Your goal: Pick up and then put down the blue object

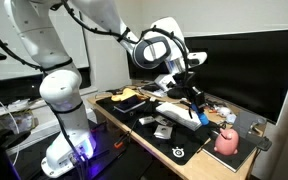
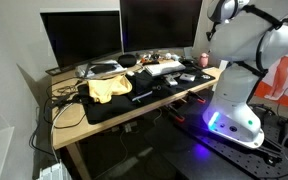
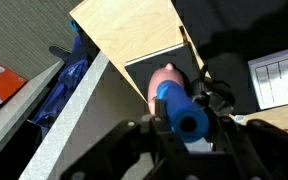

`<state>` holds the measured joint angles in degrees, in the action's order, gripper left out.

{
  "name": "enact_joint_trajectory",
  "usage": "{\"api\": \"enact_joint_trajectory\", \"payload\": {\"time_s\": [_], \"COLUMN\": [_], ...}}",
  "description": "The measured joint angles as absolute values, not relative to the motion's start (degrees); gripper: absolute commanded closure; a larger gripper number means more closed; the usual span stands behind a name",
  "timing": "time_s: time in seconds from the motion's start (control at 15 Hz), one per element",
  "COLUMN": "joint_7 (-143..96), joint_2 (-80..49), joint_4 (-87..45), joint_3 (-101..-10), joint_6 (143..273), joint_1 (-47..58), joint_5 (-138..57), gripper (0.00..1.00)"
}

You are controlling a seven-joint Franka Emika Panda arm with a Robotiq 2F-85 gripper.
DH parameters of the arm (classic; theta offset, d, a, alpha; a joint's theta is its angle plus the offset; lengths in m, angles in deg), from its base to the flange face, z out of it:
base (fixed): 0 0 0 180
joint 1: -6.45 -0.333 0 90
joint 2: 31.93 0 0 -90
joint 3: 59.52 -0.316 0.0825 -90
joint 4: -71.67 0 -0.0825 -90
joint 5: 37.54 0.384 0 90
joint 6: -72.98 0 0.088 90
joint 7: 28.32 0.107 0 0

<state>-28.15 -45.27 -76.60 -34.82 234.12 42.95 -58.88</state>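
"Blue object [image 3: 179, 100] first: where was it?"

"Between the fingers of the gripper [image 3: 191, 133]. In the wrist view it showed as a short, bright-blue cylinder with its rounded end towards the camera, and a dark finger [image 3: 144, 140] lay against each side."

"So the jaws were clamped on it?"

"Yes, closed onto it, with no gap showing on either side."

"Was it on the desk [image 3: 134, 30] or off it?"

"Off it, as far as I could tell. In an exterior view the gripper [image 1: 192, 90] hung above the white keyboard [image 1: 179, 113] rather than resting on it. That picture was too small to show more."

"What lay around it?"

"A pink rounded object [image 3: 164, 77] appeared just beyond the blue one in the wrist view, and a corner of the keyboard showed at the edge of the frame. In an exterior view the pink object sat near the desk's corner, apart from the keyboard. A yellow cloth [image 2: 109, 88] lay on a black mat [image 2: 119, 108] farther along, and two dark monitors [image 2: 159, 25] stood at the back."

"And the arm?"

"White arm [image 1: 59, 90], rising from its base beside the desk and bent over the keyboard."
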Motion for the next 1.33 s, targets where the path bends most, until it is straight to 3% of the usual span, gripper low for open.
{"api": "enact_joint_trajectory", "payload": {"time_s": [0.87,1.33], "joint_7": [-20.8,1.3], "joint_2": [-38.0,-39.1], "joint_4": [-77.7,-77.4], "joint_3": [-35.8,-40.0], "joint_6": [248.8,248.0], "joint_1": [44.0,52.8], "joint_5": [-59.7,-79.7], "gripper": [0.91,0.91]}}
